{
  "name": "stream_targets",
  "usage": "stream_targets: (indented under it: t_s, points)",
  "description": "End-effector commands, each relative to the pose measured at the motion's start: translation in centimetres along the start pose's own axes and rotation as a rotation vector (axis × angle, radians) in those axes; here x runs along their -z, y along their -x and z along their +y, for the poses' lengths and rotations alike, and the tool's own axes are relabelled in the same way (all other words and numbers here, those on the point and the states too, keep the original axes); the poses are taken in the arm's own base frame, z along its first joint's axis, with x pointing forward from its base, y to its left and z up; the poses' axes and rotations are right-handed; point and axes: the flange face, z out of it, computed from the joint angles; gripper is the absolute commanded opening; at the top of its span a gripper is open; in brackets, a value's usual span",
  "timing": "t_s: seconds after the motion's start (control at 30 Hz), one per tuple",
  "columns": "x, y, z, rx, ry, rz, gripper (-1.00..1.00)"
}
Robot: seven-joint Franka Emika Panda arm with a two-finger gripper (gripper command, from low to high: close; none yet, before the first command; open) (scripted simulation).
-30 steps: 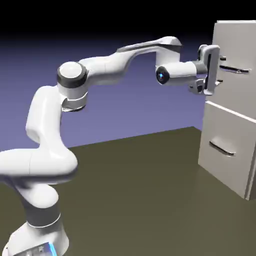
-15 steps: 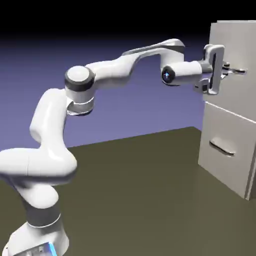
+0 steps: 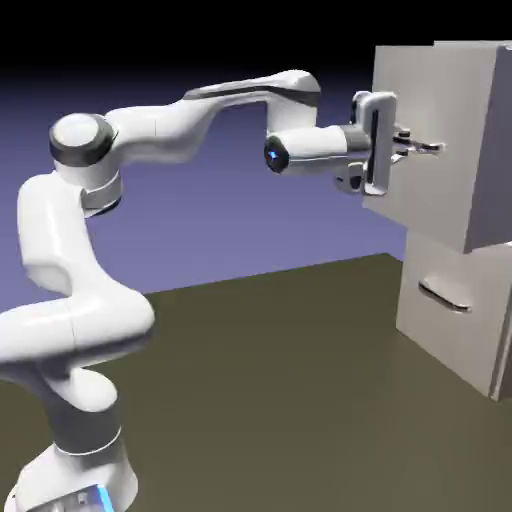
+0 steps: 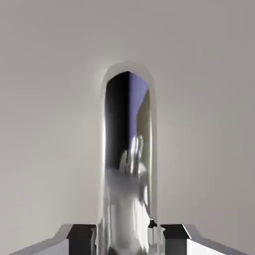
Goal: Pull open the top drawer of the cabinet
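The top drawer (image 3: pixel 430 190) juts out of the light grey cabinet (image 3: pixel 504 330) toward the exterior view's left. Its thin metal handle (image 3: pixel 425 148) sticks out of the flat front. My gripper (image 3: pixel 402 150) is shut on the handle, with the hand level and pointing at the drawer front. In the hand view the shiny handle bar (image 4: pixel 128 159) runs up the middle between my two grey fingertips (image 4: pixel 82 235), and my gripper (image 4: pixel 128 241) clamps it from both sides. The drawer's pale front (image 4: pixel 45 109) fills the rest of that view.
The lower drawer (image 3: pixel 455 340) sits below the pulled-out one, its own handle (image 3: pixel 443 296) untouched. The dark table top (image 3: pixel 280 390) stretches between the robot's base (image 3: pixel 75 480) and the cabinet.
My gripper moved onto the top handle and closed on it. The arm then drew back to the exterior view's left, and the top drawer slid out with it.
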Motion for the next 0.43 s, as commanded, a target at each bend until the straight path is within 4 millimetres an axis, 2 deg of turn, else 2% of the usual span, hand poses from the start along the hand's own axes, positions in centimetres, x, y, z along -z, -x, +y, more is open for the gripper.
stream_targets:
  t_s: [0.0,0.23,0.27,0.3,0.33,0.4]
  points:
    - [1.0,0.0,0.0,0.000,0.000,0.000,-1.00]
    - [8.0,0.0,0.0,0.000,0.000,0.000,-1.00]
    - [8.4,0.0,0.0,0.000,0.000,0.000,-1.00]
    - [8.4,0.0,0.0,0.000,0.000,0.000,1.00]
    - [8.4,0.0,0.0,0.000,0.000,0.000,1.00]
    - [10.4,0.1,0.0,0.002,-0.001,0.001,1.00]
